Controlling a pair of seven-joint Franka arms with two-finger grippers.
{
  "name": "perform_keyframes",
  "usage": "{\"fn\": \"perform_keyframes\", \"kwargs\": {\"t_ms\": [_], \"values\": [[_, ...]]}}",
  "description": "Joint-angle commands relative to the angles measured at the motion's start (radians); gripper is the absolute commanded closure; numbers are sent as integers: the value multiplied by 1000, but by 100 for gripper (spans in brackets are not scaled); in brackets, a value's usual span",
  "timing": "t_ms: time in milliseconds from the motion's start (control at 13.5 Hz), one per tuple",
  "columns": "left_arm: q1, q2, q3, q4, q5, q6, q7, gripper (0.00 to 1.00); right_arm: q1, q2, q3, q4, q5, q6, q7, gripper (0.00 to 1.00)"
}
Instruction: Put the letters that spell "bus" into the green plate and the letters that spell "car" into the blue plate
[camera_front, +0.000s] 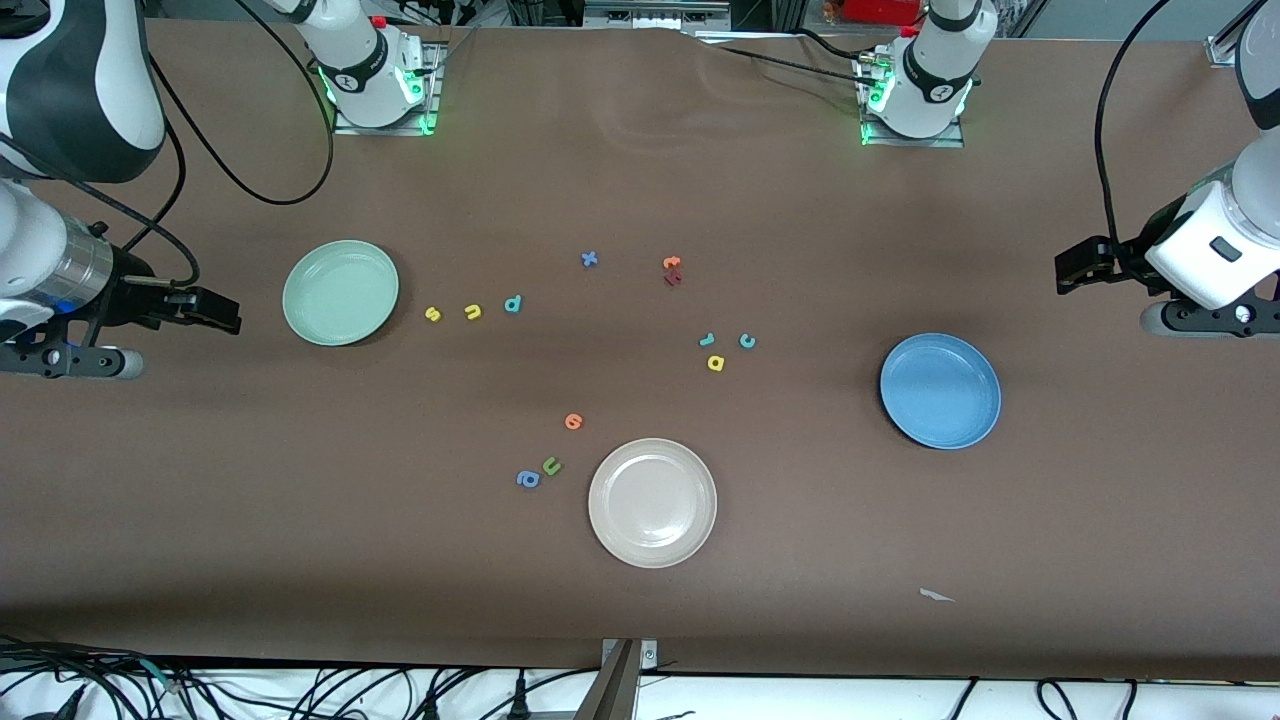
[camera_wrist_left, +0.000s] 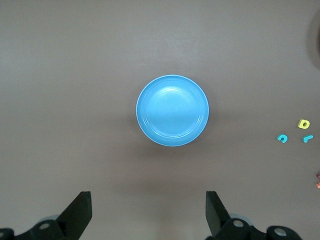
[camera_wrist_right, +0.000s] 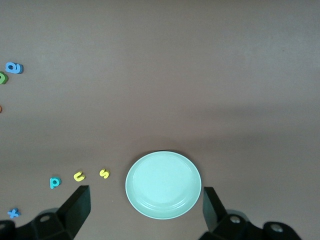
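The green plate (camera_front: 340, 292) (camera_wrist_right: 163, 185) lies toward the right arm's end of the table. Beside it sit in a row the yellow s (camera_front: 433, 314) (camera_wrist_right: 104, 173), yellow u (camera_front: 473, 312) (camera_wrist_right: 79, 176) and teal p (camera_front: 512, 304) (camera_wrist_right: 55, 182). The blue plate (camera_front: 940, 390) (camera_wrist_left: 172, 110) lies toward the left arm's end. The teal c (camera_front: 747, 341) (camera_wrist_left: 283, 138), teal r (camera_front: 707, 340) (camera_wrist_left: 308, 138) and yellow a (camera_front: 715, 363) (camera_wrist_left: 303, 123) cluster mid-table. My right gripper (camera_front: 222, 312) (camera_wrist_right: 145, 205) hangs open over bare table beside the green plate. My left gripper (camera_front: 1072, 270) (camera_wrist_left: 148, 212) hangs open beside the blue plate. Both plates hold nothing.
A cream-white plate (camera_front: 652, 502) sits nearest the front camera. Near it lie an orange letter (camera_front: 573, 421), an olive u (camera_front: 551, 466) and a blue a (camera_front: 528, 479). A blue x (camera_front: 589, 259) and orange and dark red letters (camera_front: 672, 270) lie farther back. A white scrap (camera_front: 935, 596) lies near the front edge.
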Motion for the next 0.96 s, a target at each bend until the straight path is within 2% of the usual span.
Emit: {"fn": "perform_keyframes", "kwargs": {"t_ms": [0,890], "values": [[10,-25,-9,-30,-17,7,0,0,0,-9,6,-19,2,22,15,1],[10,-20,-9,-31,-17,6,0,0,2,-6,6,-37,4,42,15,1]]}}
